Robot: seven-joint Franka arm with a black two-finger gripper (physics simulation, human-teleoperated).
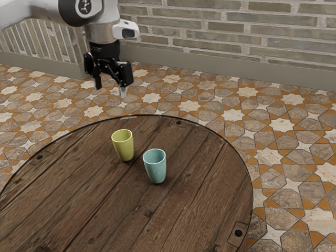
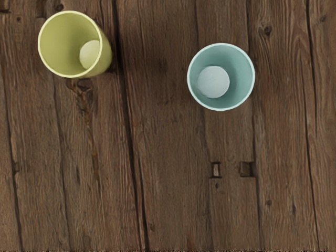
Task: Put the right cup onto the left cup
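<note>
My gripper (image 1: pixel 111 93) is open, high up and at the exterior view's upper left, its fingers spread with nothing between them. A yellow-green cup (image 1: pixel 124 146) and a teal cup (image 1: pixel 155 166) stand upright on the round wooden table (image 1: pixel 79 210), close together but apart. The teal one is farther toward the exterior view's right. From above, the wrist view looks into the yellow-green cup (image 2: pixel 68 44) and the teal cup (image 2: pixel 221 77); both are hollow, with pale bottoms visible inside.
The dark table rim (image 1: pixel 252 184) curves around the planks, with small round fittings near it. Beyond lie a patterned tile floor (image 1: pixel 283 157) and a brick wall (image 1: pixel 220 31). Bare planks (image 2: pixel 157 199) surround the cups.
</note>
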